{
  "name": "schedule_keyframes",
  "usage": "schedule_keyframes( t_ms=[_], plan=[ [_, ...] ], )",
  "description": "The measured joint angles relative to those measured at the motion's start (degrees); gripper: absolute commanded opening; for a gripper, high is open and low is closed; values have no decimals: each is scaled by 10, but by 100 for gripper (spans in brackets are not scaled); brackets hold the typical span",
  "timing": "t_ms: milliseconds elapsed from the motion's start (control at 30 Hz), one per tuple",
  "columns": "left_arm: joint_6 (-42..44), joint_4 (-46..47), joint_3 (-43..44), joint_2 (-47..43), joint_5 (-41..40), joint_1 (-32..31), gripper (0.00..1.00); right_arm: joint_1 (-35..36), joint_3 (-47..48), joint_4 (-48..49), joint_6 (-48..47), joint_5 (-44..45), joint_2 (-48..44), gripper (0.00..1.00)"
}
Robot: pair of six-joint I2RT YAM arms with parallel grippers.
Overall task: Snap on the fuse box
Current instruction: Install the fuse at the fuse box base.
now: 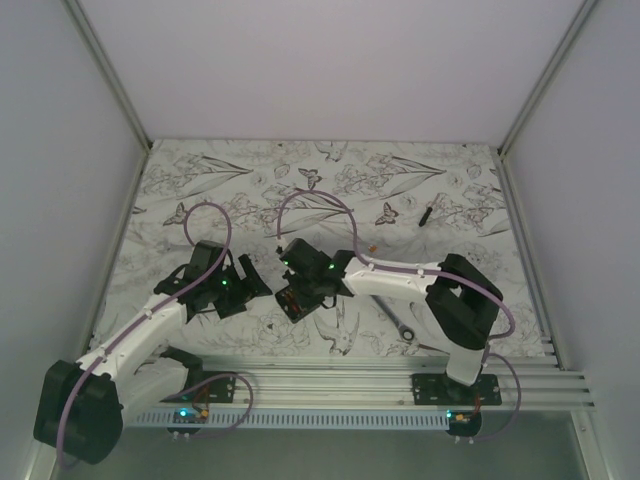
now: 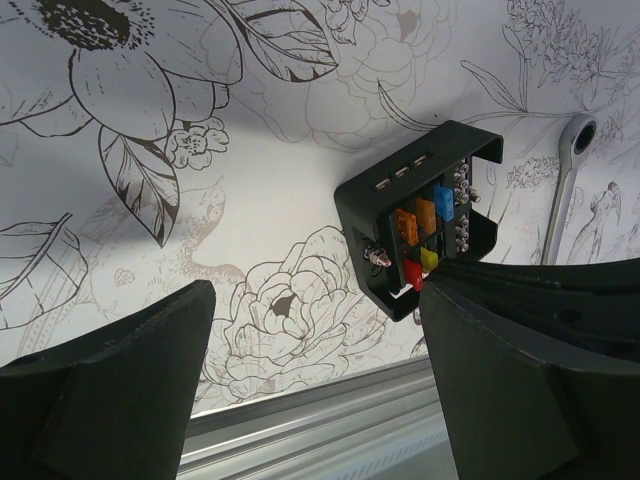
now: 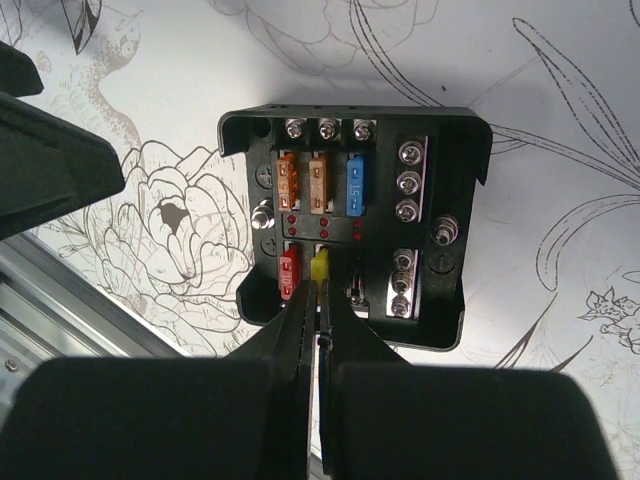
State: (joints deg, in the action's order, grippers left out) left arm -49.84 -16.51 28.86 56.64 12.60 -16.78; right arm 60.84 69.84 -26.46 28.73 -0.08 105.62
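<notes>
Fuse box (image 3: pixel 355 220), open-topped, on the flowered counter (image 3: pixel 560 120), near edge hidden behind right fingers (image 3: pixel 295 330) pressed together at its yellow fuse (image 3: pixel 320 265); left fingers (image 2: pixel 120 390) spread wide, holding nothing; wrench (image 2: pixel 565 190) partly behind right hand.

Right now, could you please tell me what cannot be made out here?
Right wrist view: near edge of the small black square plastic fuse box, behind the right hand; whether it pinches the yellow fuse.
Left wrist view: lower end of the silver wrench, behind the right hand.
Top view: the thin black stick, too small to identify.
</notes>
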Motion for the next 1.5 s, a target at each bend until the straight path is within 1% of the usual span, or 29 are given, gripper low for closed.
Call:
schedule_keyframes(
  t_ms=[133, 433, 733, 800, 867, 967, 1033, 1100, 1200, 1300, 1500],
  plan=[
    [0, 0, 0, 2, 0, 0, 86, 0, -21, 24, 9, 3, -9, 0],
    [0, 0, 0, 5, 0, 0, 86, 0, -6, 23, 23, 4, 6, 0],
    [0, 0, 0, 4, 4, 0, 86, 2, -13, 21, 22, 17, -13, 0],
    [0, 0, 0, 3, 7, 0, 86, 2, -8, 9, 18, 23, -14, 3],
    [0, 0, 0, 3, 8, 0, 86, 2, -3, -1, 15, 30, -14, 9],
    [0, 0, 0, 3, 9, 0, 86, 2, 1, -11, 5, 35, -14, 16],
    [0, 0, 0, 3, 9, 0, 86, 2, 5, -16, 1, 37, -14, 22],
    [0, 0, 0, 3, 9, 0, 86, 2, 8, -17, -1, 36, -14, 27],
    [0, 0, 0, 3, 10, 0, 86, 2, 13, -16, -3, 37, -17, 38],
    [0, 0, 0, 3, 10, 0, 86, 2, 14, -15, -9, 40, -30, 43],
    [0, 0, 0, 2, 11, 0, 86, -14, 14, -12, -13, 69, -67, 48]
  ],
)
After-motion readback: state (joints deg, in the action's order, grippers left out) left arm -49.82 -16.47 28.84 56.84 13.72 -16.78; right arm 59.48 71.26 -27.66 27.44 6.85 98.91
